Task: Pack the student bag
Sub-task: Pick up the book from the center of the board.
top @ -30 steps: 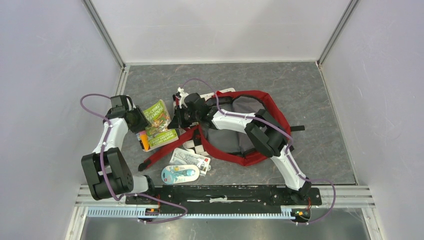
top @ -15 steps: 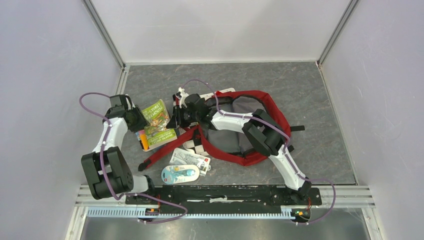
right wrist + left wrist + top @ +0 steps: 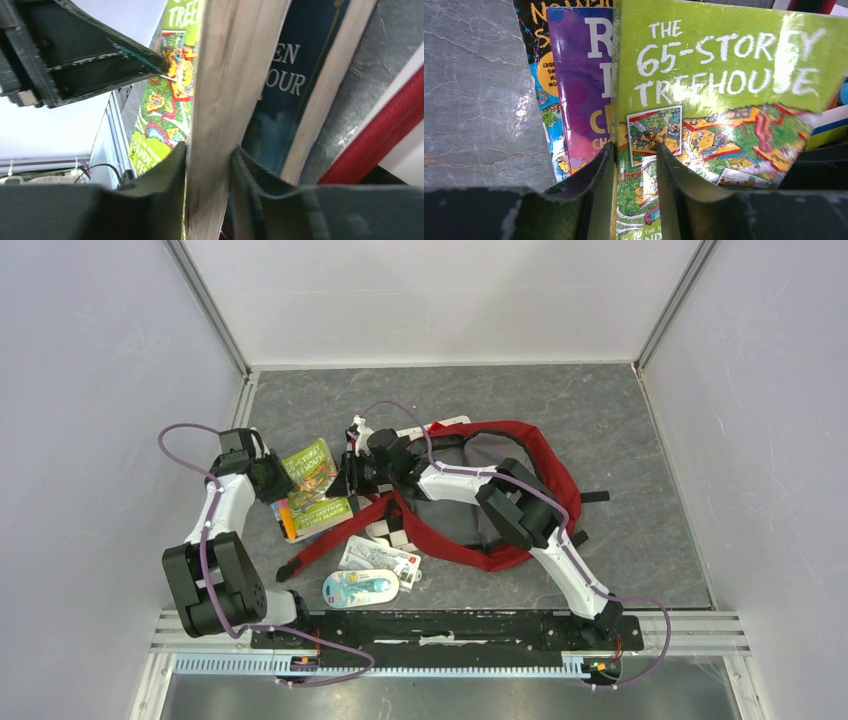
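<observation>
The left gripper (image 3: 634, 155) is part open at the green book (image 3: 724, 75). The right gripper (image 3: 209, 152) straddles a page block (image 3: 235, 60), apparently the same book's; whether it grips, I cannot tell

Large red student bag (image 3: 545, 450) flat on the table (image 3: 620, 410), open, grey lining uppermost

Of the purple book (image 3: 579, 90) only a few title letters showed — the green Treehouse book (image 3: 724, 75) covered the rest. The dark blue book (image 3: 285, 90) read just "EN" and "OUR". The right arm (image 3: 455, 480) hid part of the red backpack (image 3: 546, 452) — print on the packets (image 3: 378, 560) was too small to read.
</observation>
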Robot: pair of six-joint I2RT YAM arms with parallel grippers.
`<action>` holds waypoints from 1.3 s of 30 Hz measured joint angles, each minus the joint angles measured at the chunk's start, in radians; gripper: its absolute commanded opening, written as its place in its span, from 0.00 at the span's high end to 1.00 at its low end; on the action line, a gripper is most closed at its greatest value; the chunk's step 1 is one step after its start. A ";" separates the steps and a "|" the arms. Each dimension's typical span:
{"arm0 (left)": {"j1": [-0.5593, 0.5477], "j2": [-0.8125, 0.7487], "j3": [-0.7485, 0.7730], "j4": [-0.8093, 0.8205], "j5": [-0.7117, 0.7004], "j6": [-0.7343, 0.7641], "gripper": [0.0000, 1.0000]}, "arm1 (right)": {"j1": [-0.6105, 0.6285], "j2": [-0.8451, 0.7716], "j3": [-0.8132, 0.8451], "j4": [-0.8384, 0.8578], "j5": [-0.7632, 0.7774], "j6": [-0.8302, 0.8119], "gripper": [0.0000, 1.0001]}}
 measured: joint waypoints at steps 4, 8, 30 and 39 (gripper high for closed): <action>0.002 -0.002 0.000 0.003 -0.003 0.000 0.53 | 0.000 -0.002 0.008 0.012 -0.006 0.009 0.96; -0.003 -0.030 -0.010 0.000 0.021 -0.002 0.23 | 0.006 -0.024 -0.009 0.011 0.009 -0.001 1.00; -0.035 -0.580 -0.007 0.086 0.574 -0.190 0.00 | -0.119 -0.856 -0.532 -0.038 0.212 -0.154 1.00; -0.213 -0.532 -0.027 0.251 0.717 -0.286 0.00 | -0.107 -1.035 -0.650 -0.033 0.147 -0.165 1.00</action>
